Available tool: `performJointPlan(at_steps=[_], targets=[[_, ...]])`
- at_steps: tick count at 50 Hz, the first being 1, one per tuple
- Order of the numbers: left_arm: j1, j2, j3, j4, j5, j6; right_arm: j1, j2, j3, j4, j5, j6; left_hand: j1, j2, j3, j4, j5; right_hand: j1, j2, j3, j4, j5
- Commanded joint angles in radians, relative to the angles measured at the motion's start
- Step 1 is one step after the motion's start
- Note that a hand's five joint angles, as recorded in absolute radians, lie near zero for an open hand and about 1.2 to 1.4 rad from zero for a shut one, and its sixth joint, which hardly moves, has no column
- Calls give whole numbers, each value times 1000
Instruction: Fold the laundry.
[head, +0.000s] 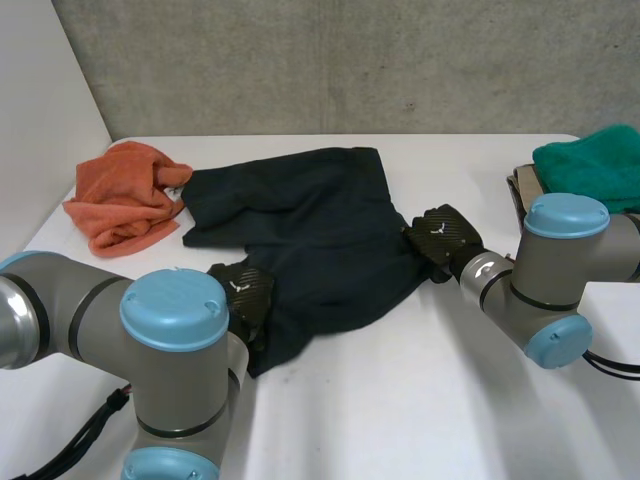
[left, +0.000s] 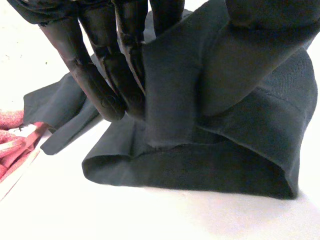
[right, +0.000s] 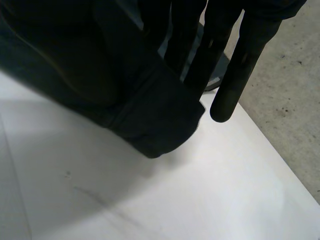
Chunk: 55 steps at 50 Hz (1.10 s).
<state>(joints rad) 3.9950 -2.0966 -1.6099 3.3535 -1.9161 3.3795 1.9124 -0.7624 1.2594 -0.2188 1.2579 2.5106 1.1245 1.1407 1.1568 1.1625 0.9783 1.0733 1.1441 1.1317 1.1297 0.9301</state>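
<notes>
L hand & R hand fingers pinch 1 dark garment; 1 orange towel, 1 green towel.

No legible text or labels.

- It looks like a robotics lab: a bare grey concrete wall stands behind a plain white surface.
- The left arm and the right arm, grey-jointed with light-blue caps, reach over it.
- Laundry lies about: a dark garment, an orange towel, a green towel.
</notes>
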Motion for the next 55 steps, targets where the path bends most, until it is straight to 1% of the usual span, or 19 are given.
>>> performJointPlan(at_steps=[1, 5, 8, 12, 16, 19, 24, 27, 31, 34, 37, 41, 42, 44, 45, 47, 50, 51, 55], targets=[[32, 44, -33, 14, 42, 11, -13, -73, 26, 24, 6, 43, 272, 256, 240, 234, 243, 323, 252, 265, 267, 292], [56, 133, -53, 4, 57, 11, -39, -193, 54, 90, 6, 77, 272, 256, 240, 234, 243, 323, 252, 265, 267, 292], [79, 228, -56, -8, 89, 20, -64, -314, 57, 226, 15, 74, 272, 256, 240, 234, 243, 323, 252, 265, 267, 292], [117, 384, -45, -26, 198, 44, -99, -499, 22, 482, 28, 30, 272, 256, 240, 234, 243, 323, 252, 265, 267, 292], [137, 469, -18, -74, 313, 78, -107, -609, -8, 686, 50, -2, 272, 256, 240, 234, 243, 323, 252, 265, 267, 292], [157, 452, 8, -153, 367, 99, -105, -647, -17, 818, 67, -15, 272, 256, 240, 234, 243, 323, 252, 265, 267, 292], [188, 348, 59, -290, 358, 121, -108, -646, -2, 943, 71, -67, 272, 256, 240, 234, 243, 323, 252, 265, 267, 292], [188, 259, 87, -365, 351, 132, -104, -594, 15, 957, 75, -127, 272, 256, 240, 234, 243, 323, 252, 265, 267, 292], [191, 132, 149, -379, 347, 155, -73, -470, -5, 946, 87, -193, 272, 256, 240, 234, 243, 323, 252, 265, 267, 292], [191, 35, 250, -332, 333, 162, -49, -345, -92, 895, 126, -219, 272, 256, 240, 234, 243, 323, 252, 265, 267, 292], [196, -33, 391, -231, 322, 161, -32, -238, -240, 803, 178, -194, 272, 256, 240, 234, 243, 323, 252, 265, 267, 292], [208, -57, 574, -33, 339, 176, -15, -193, -422, 629, 235, -60, 272, 256, 240, 234, 243, 323, 252, 265, 267, 292], [213, -59, 640, 74, 367, 196, -10, -195, -473, 517, 236, 6, 272, 256, 240, 234, 243, 323, 252, 265, 267, 292], [222, -57, 698, 176, 390, 210, -6, -204, -497, 376, 235, 80, 272, 256, 240, 234, 243, 323, 252, 265, 267, 292], [237, -54, 746, 278, 410, 216, -7, -224, -499, 249, 232, 135, 272, 256, 240, 234, 243, 323, 252, 265, 267, 292], [249, -43, 790, 387, 404, 212, -4, -264, -467, 30, 222, 207, 272, 256, 240, 234, 243, 323, 252, 265, 267, 292], [266, -43, 829, 408, 388, 178, -9, -291, -417, -242, 189, 260, 272, 256, 240, 234, 243, 323, 252, 265, 267, 292], [269, -43, 831, 406, 385, 169, -10, -291, -405, -287, 184, 260, 272, 256, 240, 234, 243, 323, 252, 265, 267, 292], [282, -43, 820, 377, 374, 132, -4, -281, -393, -281, 175, 266, 272, 256, 240, 234, 243, 323, 252, 265, 267, 292]])
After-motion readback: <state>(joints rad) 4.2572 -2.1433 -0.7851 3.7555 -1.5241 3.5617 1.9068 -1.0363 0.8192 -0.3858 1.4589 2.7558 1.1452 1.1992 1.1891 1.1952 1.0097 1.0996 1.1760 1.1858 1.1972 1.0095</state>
